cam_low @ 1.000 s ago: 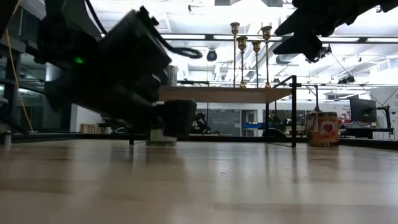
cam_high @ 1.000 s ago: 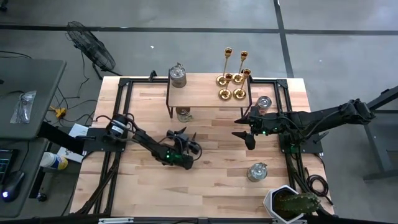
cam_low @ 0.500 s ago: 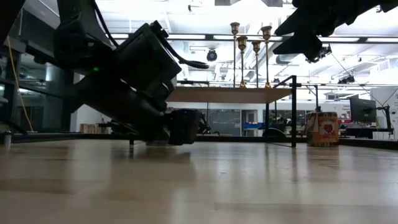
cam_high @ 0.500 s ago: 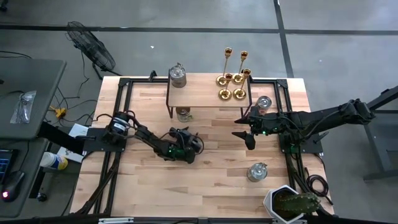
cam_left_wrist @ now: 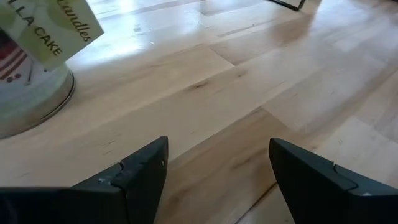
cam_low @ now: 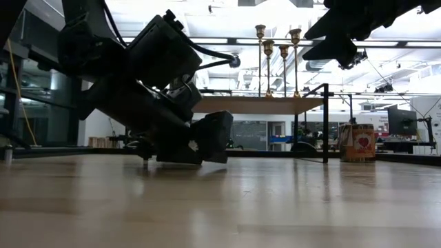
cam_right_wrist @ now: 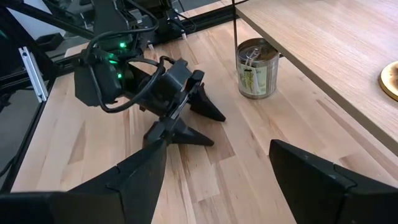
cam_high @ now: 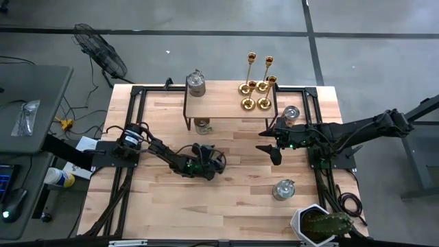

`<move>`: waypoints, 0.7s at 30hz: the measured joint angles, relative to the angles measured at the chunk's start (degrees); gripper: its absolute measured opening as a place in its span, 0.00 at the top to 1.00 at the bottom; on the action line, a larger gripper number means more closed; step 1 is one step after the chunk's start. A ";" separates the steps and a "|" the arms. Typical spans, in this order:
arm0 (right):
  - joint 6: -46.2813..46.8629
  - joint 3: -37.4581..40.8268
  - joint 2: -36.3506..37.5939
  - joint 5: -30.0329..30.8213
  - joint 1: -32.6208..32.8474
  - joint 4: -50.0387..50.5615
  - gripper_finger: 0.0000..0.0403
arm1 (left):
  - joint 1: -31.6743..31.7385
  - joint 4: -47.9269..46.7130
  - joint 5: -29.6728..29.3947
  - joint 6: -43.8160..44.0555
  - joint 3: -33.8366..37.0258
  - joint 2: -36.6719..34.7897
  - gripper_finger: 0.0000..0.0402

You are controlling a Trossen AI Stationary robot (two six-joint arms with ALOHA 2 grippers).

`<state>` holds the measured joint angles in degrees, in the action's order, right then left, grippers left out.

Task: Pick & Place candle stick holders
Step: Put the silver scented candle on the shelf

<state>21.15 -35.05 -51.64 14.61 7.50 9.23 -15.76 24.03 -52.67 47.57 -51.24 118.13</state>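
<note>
The left gripper (cam_high: pixel 214 163) lay low on the pale wooden desk (cam_high: pixel 233 199), fingers spread wide, empty. The right wrist view confirmed that. The right gripper (cam_high: pixel 272 149) hovered open. Farther off, four shiny brass candle stick holders (cam_high: pixel 255 88) stood on the raised wooden shelf (cam_high: pixel 219 106).

"LA CAKE" on the tin's label (cam_left_wrist: pixel 46 25)
</note>
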 joint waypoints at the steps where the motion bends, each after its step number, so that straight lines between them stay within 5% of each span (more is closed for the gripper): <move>1: 0.01 0.00 0.00 0.02 0.01 -0.02 0.31 | 0.00 -0.03 0.22 -1.17 0.00 0.00 0.32; 10: 0.01 0.00 -0.01 0.00 0.00 0.00 0.31 | -0.02 -6.01 1.10 -8.25 -0.04 -2.47 0.32; 16: 0.01 0.00 -0.02 0.00 0.00 -0.02 0.31 | 1.20 -22.17 -2.57 8.14 1.57 -7.11 0.32; 21: 0.01 0.00 0.00 0.00 0.01 -0.01 0.31 | 1.10 -24.57 -3.55 14.21 3.09 -9.22 0.32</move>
<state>21.16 -35.05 -51.64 14.61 7.51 9.22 -14.67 -0.54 -56.22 61.78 -48.15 108.91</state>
